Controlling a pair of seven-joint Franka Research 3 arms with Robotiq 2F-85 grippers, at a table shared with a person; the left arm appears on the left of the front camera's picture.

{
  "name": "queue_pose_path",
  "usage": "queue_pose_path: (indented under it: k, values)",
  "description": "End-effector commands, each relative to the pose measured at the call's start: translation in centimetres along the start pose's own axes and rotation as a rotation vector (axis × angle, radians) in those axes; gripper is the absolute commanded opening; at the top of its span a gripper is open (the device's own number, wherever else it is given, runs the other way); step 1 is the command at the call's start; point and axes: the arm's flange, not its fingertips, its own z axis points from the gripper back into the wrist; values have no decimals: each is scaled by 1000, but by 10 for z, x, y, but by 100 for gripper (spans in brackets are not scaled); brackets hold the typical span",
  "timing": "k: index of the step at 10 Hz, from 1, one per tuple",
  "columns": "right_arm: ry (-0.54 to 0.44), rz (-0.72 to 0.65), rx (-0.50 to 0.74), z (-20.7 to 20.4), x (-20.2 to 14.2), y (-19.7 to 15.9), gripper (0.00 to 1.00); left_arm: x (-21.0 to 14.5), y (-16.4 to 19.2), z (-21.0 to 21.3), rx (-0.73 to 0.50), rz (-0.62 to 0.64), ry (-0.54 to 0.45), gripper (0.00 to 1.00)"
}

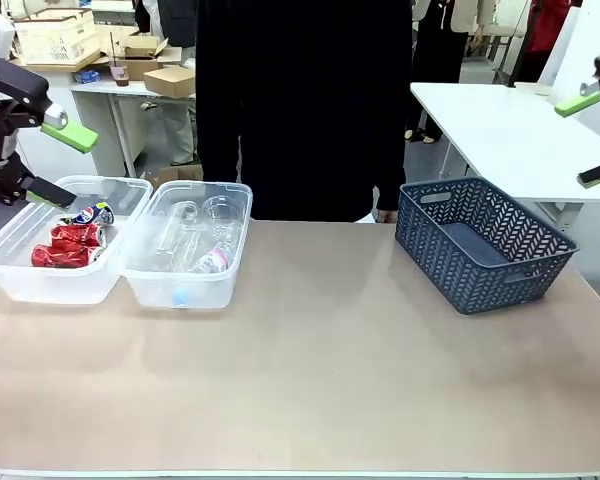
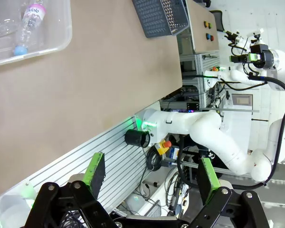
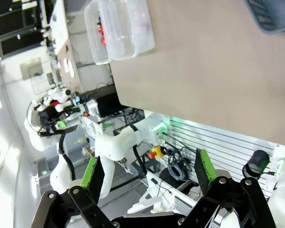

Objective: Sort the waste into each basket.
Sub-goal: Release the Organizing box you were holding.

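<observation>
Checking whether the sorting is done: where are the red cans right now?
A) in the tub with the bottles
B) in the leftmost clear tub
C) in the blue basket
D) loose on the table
B: the red cans lie in the leftmost clear tub, next to the tub holding the bottles; the blue basket holds no cans.

A big flat tan table [image 1: 330, 370] holds three things. Two clear plastic tubs [image 1: 50, 280] [image 1: 185, 290] sit side by side, touching, on its left part. A dark blue plastic basket with lattice sides [image 1: 480, 245] sits on its right part.
</observation>
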Motion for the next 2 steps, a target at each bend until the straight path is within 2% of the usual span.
queue_pose_path:
  k: [1,2]
  values:
    - [3,28,24,0,2,0,100,0,0,1,-21,-9,1,100]
    - [3,28,24,0,2,0,100,0,0,1,-21,-9,1,100]
